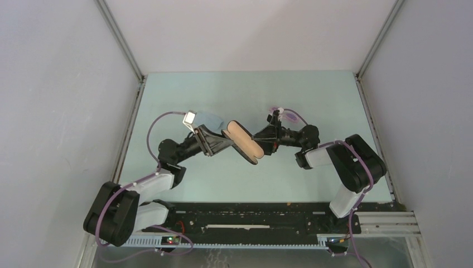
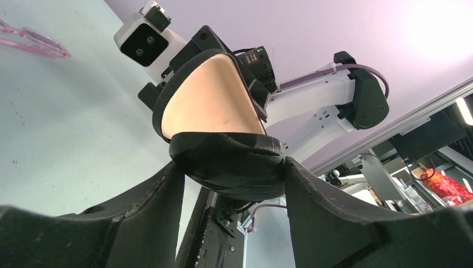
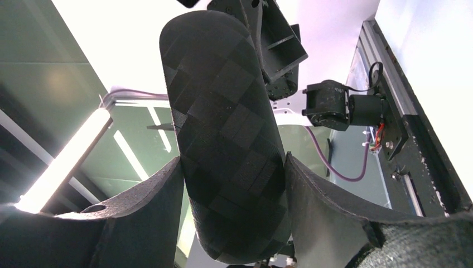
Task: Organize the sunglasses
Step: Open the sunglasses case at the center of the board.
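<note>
Near to far:

- Mid-table: left gripper (image 1: 211, 144) is pinched on one shell of the black case (image 1: 244, 143), coming in from the left. The wrist view shows both fingers bearing on the dark outer shell, with the tan lining open above them.
- Right gripper (image 1: 266, 138) is pinched on the other shell from the right, its fingers clamped either side of the textured black outside. So both pincers are closed on the case and neither is free.
- The case is held open between them. Its long axis runs diagonally, far-left to near-right, with the lining facing up toward the top camera. It is lifted well off the table (image 1: 312, 95).
- Just past the left gripper, on its far side: light blue cloth (image 1: 212, 118), lying on the table.
- The sunglasses (image 1: 290, 116) lie on the table just beyond the right gripper, on the far-right side of the case and not in it. Their long axis runs roughly left-right, tilted slightly near on the right end. I can't tell from here whether the temples are folded.

Key relation: the glasses sit directly far of the right wrist, close by, while the left gripper has the case and the right gripper between it and them. My read is that the right arm is the natural picker. It would have to let go of its shell first, leaving the left to hold the case open alone. The risk is the lid dropping shut once released. The glasses' axis is also off the case axis, so they'd need a turn to line up before going in.
</note>
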Available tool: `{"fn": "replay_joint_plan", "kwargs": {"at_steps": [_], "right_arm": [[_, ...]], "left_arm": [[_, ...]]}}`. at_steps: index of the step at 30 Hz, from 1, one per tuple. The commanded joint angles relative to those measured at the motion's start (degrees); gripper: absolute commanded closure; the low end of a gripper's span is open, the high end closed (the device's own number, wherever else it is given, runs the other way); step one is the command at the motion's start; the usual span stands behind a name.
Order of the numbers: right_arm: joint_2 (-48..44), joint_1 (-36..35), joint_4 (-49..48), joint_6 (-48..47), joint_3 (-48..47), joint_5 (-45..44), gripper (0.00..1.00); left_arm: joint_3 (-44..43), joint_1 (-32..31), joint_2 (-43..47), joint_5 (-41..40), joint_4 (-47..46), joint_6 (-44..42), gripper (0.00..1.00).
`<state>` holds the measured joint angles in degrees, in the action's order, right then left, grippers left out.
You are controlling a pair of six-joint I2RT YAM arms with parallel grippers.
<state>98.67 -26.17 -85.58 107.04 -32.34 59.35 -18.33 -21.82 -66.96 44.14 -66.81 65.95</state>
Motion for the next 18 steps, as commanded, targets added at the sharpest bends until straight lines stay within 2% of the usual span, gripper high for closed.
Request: {"fn": "replay_joint_plan", "kwargs": {"at_steps": [1, 18], "right_arm": [[1.71, -0.36, -1.36, 6.36, -0.94, -4.22, 1.0], [0.56, -0.63, -1.18, 5.2, -1.5, -3.99, 1.0]], "left_arm": [[-0.21, -1.73, 2.15, 7.4, -13.35, -4.47, 1.0], [-1.69, -2.35, -2.6, 7.1, -11.69, -1.78, 1.0]]}}
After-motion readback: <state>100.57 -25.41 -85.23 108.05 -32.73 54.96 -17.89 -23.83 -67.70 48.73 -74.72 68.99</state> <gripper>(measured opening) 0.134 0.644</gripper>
